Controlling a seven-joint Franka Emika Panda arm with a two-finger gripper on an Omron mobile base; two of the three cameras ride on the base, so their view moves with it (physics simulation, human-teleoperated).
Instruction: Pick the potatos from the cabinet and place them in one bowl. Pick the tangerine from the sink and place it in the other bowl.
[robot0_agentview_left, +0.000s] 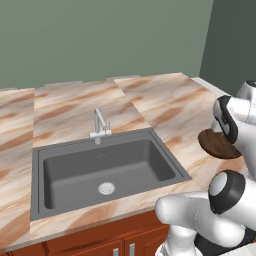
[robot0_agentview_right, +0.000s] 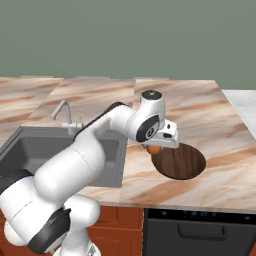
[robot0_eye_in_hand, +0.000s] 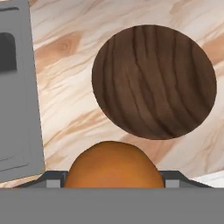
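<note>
My gripper (robot0_agentview_right: 156, 148) is shut on the tangerine (robot0_eye_in_hand: 113, 164), a smooth orange ball that bulges up between the fingertips (robot0_eye_in_hand: 52, 179) in the hand view. It hangs well above the counter at the left rim of the other bowl (robot0_agentview_right: 182, 162), a shallow dark brown wood-look dish (robot0_eye_in_hand: 155, 81). In the right base view the tangerine (robot0_agentview_right: 154, 149) peeks out under the hand. The dark grey sink (robot0_agentview_left: 105, 167), with its silver faucet (robot0_agentview_left: 100, 125) and round drain (robot0_agentview_left: 106, 188), lies to the left. The potatos, the cabinet and the one bowl are out of view.
The marble-look counter (robot0_agentview_right: 190, 107) stretches behind and to the right of the brown bowl. A dark appliance front (robot0_agentview_right: 200, 230) sits under the counter edge. Reddish drawer fronts (robot0_agentview_left: 100, 242) run below the sink. My own arm (robot0_agentview_right: 85, 155) reaches across the sink's right side.
</note>
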